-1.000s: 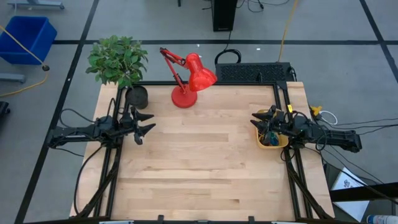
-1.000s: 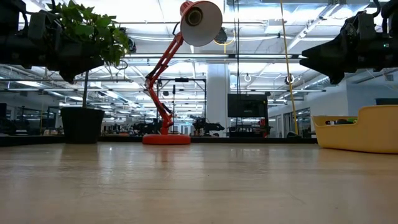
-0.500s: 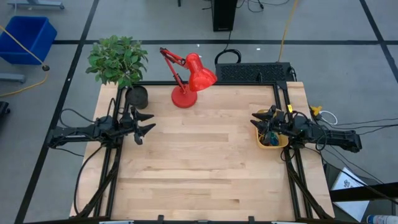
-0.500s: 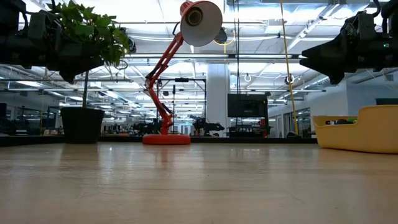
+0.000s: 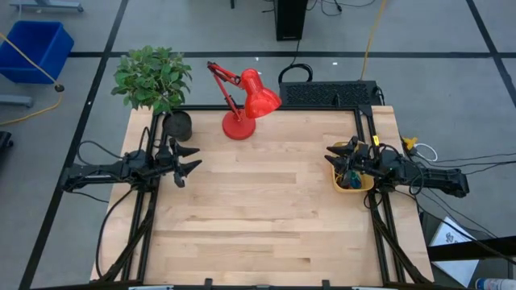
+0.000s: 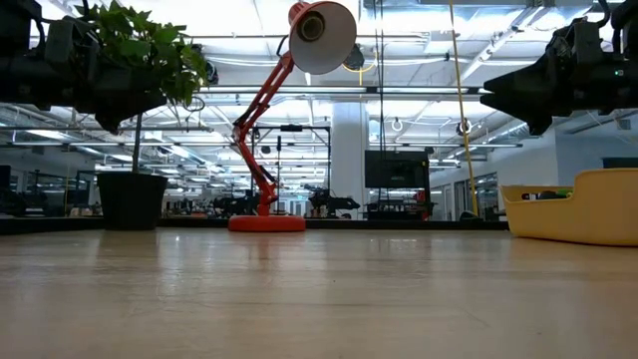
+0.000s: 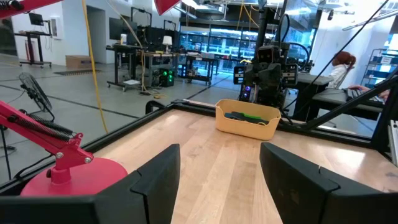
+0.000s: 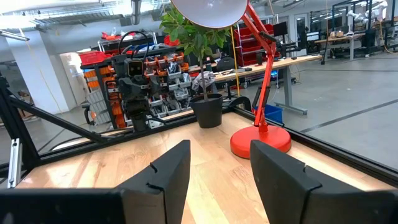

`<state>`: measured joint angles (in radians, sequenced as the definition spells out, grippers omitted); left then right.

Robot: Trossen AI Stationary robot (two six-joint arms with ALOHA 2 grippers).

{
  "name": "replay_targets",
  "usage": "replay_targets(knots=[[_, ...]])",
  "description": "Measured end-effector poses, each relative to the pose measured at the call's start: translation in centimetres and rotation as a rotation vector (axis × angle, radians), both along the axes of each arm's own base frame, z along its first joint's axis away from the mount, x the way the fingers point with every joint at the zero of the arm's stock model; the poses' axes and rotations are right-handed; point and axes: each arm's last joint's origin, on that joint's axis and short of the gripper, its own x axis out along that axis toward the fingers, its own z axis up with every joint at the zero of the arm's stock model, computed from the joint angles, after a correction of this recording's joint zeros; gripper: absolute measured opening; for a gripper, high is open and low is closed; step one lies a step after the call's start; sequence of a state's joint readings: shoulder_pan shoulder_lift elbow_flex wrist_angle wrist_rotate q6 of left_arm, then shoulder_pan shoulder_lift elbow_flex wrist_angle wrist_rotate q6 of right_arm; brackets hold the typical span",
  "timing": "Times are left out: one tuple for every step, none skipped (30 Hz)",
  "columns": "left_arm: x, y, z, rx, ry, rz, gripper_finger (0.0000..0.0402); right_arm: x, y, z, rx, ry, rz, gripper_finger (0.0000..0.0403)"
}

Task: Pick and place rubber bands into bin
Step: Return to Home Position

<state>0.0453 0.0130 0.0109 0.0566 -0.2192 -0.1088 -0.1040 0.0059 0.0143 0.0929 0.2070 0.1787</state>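
Note:
The yellow-orange bin (image 5: 350, 179) stands at the table's right edge; it also shows in the low view (image 6: 578, 207) and the left wrist view (image 7: 247, 119). Rubber bands (image 5: 349, 174), dark and green, lie inside it, and they show in the left wrist view (image 7: 245, 116). My right gripper (image 5: 332, 155) is open and empty, held level above the bin, pointing toward the table's left. My left gripper (image 5: 193, 158) is open and empty above the table's left side, pointing right. No band shows on the tabletop.
A red desk lamp (image 5: 242, 101) stands at the table's far middle. A black pot with a green plant (image 5: 155, 89) stands at the far left corner. A blue crate (image 5: 34, 50) sits on the floor beyond the table. A person (image 7: 342, 65) sits in the room behind.

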Motion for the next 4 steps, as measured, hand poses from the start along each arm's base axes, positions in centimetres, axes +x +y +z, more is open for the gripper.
replay_targets(knots=[[0.00, 0.00, 0.00, 0.000, 0.000, 0.000, 0.0228, 0.00, 0.00, 0.00, 0.000, 0.000, 0.000, 0.0160], [0.00, 0.00, 0.00, 0.000, 0.000, 0.000, 0.0228, 0.00, 0.00, 0.00, 0.000, 0.000, 0.000, 0.0160], [0.00, 0.00, 0.00, 0.000, 0.000, 0.000, 0.0228, 0.00, 0.00, 0.00, 0.000, 0.000, 0.000, 0.0160], [0.00, 0.00, 0.00, 0.000, 0.000, 0.000, 0.0228, 0.00, 0.00, 0.00, 0.000, 0.000, 0.000, 0.0160]])
